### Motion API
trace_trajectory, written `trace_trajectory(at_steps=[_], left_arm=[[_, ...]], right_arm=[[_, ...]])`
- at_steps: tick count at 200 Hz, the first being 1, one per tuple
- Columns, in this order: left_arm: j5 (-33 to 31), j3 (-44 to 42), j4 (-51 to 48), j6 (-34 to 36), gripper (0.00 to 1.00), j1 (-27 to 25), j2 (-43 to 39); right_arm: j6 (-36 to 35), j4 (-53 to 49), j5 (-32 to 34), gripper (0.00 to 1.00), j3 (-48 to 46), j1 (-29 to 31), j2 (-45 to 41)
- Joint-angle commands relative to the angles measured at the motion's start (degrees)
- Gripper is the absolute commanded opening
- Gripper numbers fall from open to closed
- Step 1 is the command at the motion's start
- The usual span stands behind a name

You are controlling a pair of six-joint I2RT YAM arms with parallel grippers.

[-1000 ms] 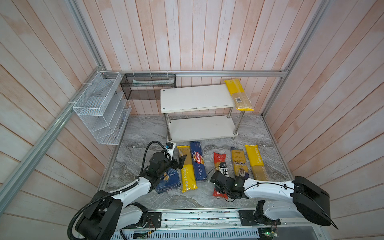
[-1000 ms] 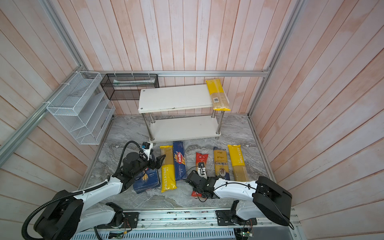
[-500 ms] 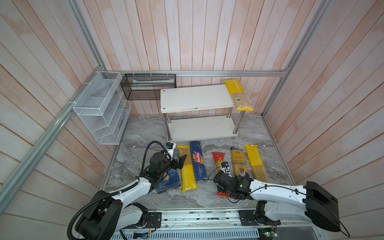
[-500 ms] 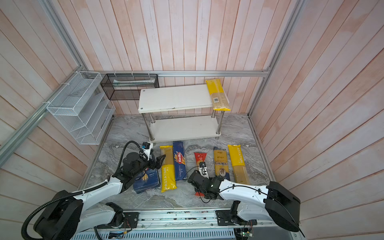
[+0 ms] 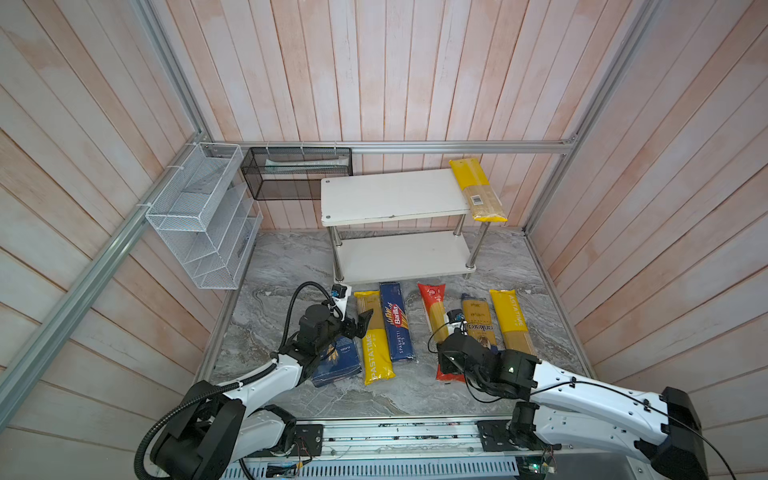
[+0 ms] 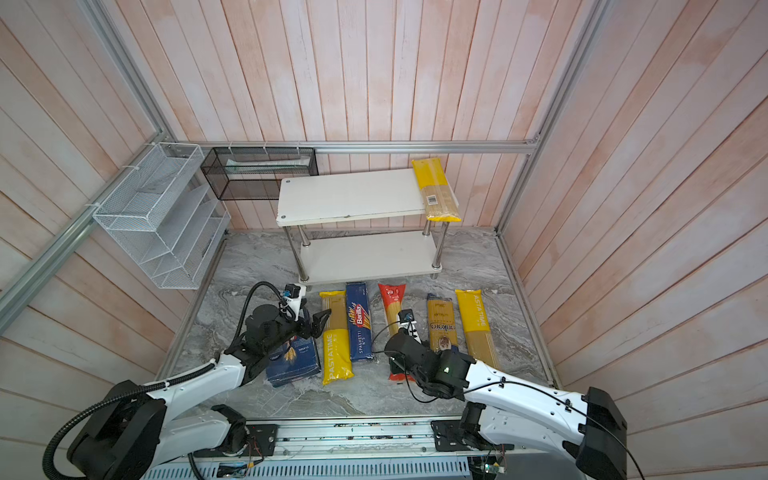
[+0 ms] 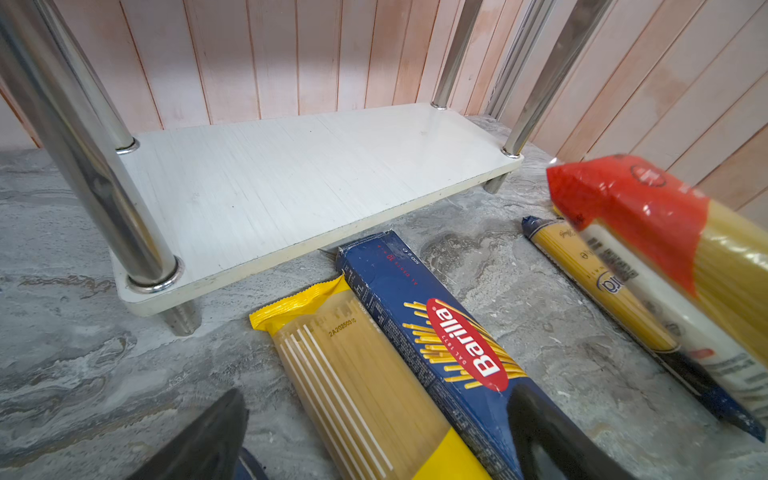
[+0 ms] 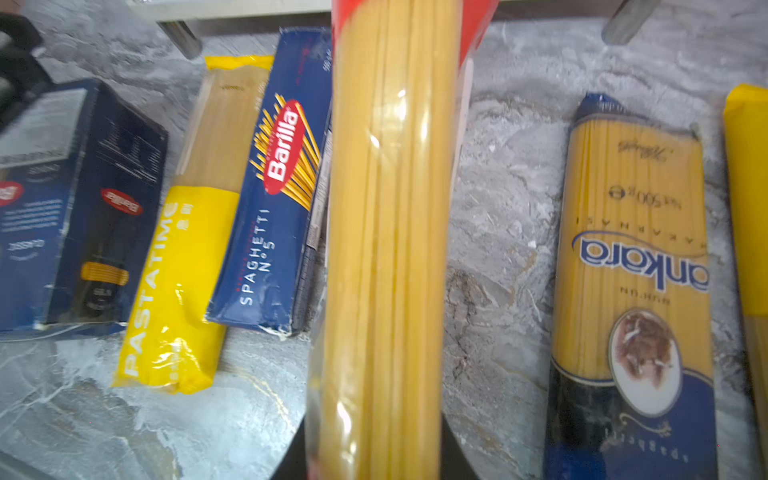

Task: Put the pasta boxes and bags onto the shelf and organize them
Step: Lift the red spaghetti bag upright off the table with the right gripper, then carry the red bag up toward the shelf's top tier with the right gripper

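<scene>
My right gripper (image 8: 374,453) is shut on the red-and-clear bag (image 5: 432,309) near its front end, and the bag's red far end (image 7: 623,203) is tilted up off the floor. My left gripper (image 5: 358,325) hangs open above the yellow PASTATIME bag (image 5: 374,347), beside the wide Barilla box (image 5: 338,361). The narrow Spaghetti box (image 5: 397,326), the gold-and-dark-blue bag (image 5: 478,320) and another PASTATIME bag (image 5: 511,320) lie on the floor in a row before the shelf (image 5: 395,195). A yellow bag (image 5: 478,191) lies across the right end of its top board.
A white wire-mesh organizer (image 5: 199,216) hangs on the left wall, and a black mesh basket (image 5: 297,174) is at the back left. The shelf's lower board (image 5: 399,255) is bare. Chrome posts (image 7: 95,174) stand at the shelf's corners. The floor is grey marble.
My right gripper has closed on the red-and-clear bag, and the bag's far end has risen off the floor. The left arm has stayed still.
</scene>
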Motion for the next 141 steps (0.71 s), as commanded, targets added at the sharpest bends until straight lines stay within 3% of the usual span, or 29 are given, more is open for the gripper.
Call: trace_trajectory(at_steps=[1,59,105,141], left_arm=[[-0.5,-0.6,0.3,0.4,1.0,-0.2,-0.3],[-0.4,-0.1,0.2,0.5,1.0,-0.2,0.9],[-0.3,-0.6,0.2,0.6,1.0,-0.2,-0.7],[-0.9,-0.7,0.1,0.8,1.0,-0.1,-0.5]], right_arm=[[-5.6,0.0,5.2,0.08,8.1,-0.3,-1.2],[-11.4,-6.4,4.7,0.07,21.1,-2.9,-0.6],[-14.5,-1.9,1.0,0.04,23.0,-3.7,-0.7],[-16.8,-4.4,2.2,0.04,27.3,-4.4,1.2]])
